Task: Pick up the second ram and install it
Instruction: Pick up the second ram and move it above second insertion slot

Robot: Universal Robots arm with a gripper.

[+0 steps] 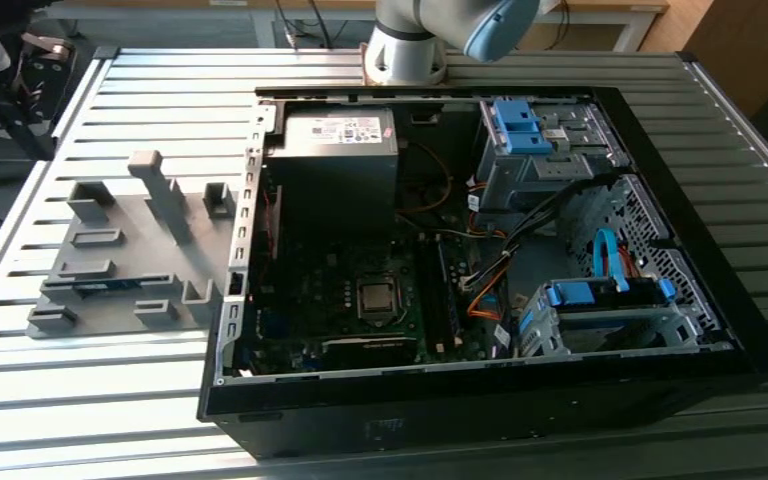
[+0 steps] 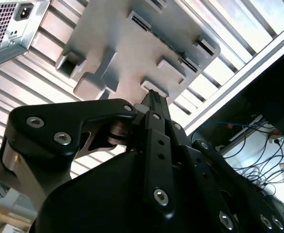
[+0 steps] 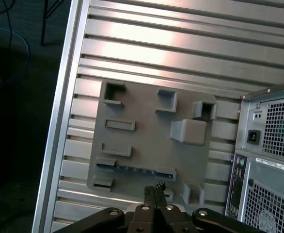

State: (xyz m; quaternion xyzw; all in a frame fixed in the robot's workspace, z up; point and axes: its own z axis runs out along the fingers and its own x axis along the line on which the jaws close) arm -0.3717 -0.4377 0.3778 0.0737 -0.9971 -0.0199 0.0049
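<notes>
I saw the arm poised above the gray holder tray (image 3: 147, 141), gripper (image 3: 154, 187) aimed down, fingers pressed together and holding nothing, with the second ram (image 3: 130, 169) lying in its slot beneath the fingertips, untouched.

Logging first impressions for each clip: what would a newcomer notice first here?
The open computer case dominates the slatted table, insides exposed. To the exterior view's left sits a gray holder tray with a blue memory stick in it. In the first wrist view the shut pincer hangs over that tray.
</notes>
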